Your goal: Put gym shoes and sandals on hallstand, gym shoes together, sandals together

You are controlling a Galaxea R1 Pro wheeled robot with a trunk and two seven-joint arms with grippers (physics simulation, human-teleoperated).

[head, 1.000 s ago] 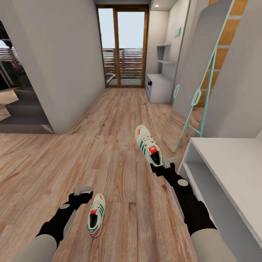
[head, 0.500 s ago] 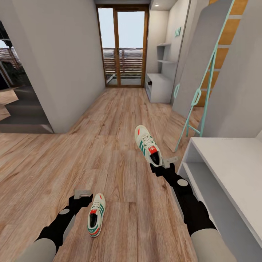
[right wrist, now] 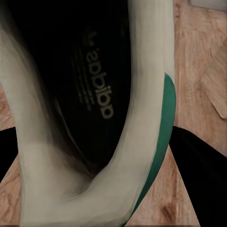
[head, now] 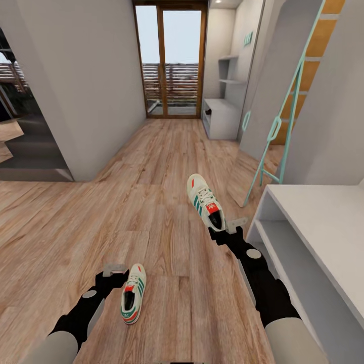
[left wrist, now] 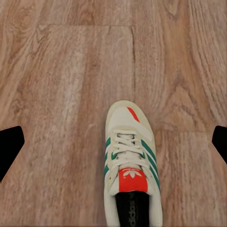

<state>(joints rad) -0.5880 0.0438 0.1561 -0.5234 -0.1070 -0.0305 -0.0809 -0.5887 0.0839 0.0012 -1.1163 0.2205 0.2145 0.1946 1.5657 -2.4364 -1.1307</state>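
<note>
Centrally, the head view shows the right gripper (head: 226, 228) clamped on the heel of one gym shoe (head: 205, 201), which is held up off the corridor floor (head: 151, 202) with its toe pointing away from the robot; the right wrist view confirms the grip, with the shoe's heel wall (right wrist: 137, 156) and dark insole pressed between the two black fingers (right wrist: 198, 165). Lower left, the second gym shoe (head: 133, 293) lies flat on the planks, toe away from the robot, with the left gripper (head: 115, 273) just beside its toe end. The left wrist view looks straight down on this shoe (left wrist: 128, 165), and the two black fingertips (left wrist: 9, 146) stand wide apart at the frame edges, touching nothing. At right, a plain low white bench (head: 313, 237) with an open shelf sits against the wall, near the right arm. Farther down the corridor, on the right-hand side, stands the light-grey hallstand (head: 222, 117) with stepped wall shelves above it, well apart from both shoes. A turquoise-framed leaning mirror (head: 275, 101) rests between the bench and the hallstand, and a wood-framed glass door (head: 169, 60) closes the corridor's far end.
</note>
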